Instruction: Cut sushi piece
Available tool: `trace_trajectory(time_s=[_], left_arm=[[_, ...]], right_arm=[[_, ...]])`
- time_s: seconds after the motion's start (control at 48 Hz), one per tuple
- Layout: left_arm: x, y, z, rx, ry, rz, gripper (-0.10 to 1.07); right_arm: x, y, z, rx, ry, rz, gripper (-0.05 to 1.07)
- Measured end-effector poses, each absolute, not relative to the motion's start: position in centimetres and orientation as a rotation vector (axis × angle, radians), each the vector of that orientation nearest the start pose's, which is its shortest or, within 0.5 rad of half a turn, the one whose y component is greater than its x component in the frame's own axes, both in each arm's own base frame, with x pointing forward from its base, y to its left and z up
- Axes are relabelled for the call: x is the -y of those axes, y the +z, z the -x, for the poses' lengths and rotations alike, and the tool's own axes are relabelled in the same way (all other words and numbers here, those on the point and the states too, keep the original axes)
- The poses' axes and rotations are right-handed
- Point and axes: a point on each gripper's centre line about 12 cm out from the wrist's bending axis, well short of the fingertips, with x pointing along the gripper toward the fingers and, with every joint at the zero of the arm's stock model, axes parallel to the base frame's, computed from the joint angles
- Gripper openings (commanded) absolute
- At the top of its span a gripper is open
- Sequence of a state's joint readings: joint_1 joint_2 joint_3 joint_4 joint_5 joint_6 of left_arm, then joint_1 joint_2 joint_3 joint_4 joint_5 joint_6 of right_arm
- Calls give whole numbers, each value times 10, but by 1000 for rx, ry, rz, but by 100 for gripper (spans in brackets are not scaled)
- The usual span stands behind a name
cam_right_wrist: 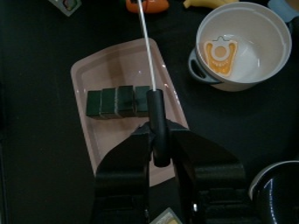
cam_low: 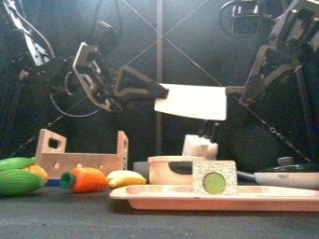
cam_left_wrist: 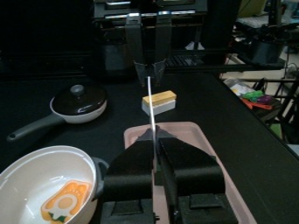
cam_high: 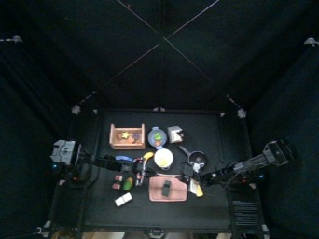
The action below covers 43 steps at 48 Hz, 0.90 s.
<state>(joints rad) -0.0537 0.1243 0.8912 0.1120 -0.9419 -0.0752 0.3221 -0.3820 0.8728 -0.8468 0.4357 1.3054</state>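
Observation:
A sushi piece with a green centre stands on a pink cutting board, near its middle. It also shows as a dark, segmented roll. A white-bladed knife hangs level well above it. Seen edge-on, the blade is a thin line over the sushi's back end. My left gripper is shut on the knife's left end. My right gripper is shut on the knife's black handle at the right end.
Behind the board stand a white bowl holding a toy egg and a black pan. A wooden box sits at the back left, behind the toy vegetables. A small white item stands behind the board.

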Motion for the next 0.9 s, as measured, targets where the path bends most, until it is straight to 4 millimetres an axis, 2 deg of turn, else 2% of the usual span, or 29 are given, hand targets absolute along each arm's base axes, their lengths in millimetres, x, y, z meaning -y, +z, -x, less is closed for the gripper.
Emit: trace_trajectory(time_s=[0.188,0.583,0.896], left_arm=[[34,146,-371,-96,-151,14,38],[48,123,-372,-158,-186,14,38],[51,108,-378,-249,-184,9,38]], right_arm=[[-61,203,-284,-741,-173,-267,50],[-73,176,-292,-815,-140,-262,50],[-76,169,-292,-835,-138,-271,50]])
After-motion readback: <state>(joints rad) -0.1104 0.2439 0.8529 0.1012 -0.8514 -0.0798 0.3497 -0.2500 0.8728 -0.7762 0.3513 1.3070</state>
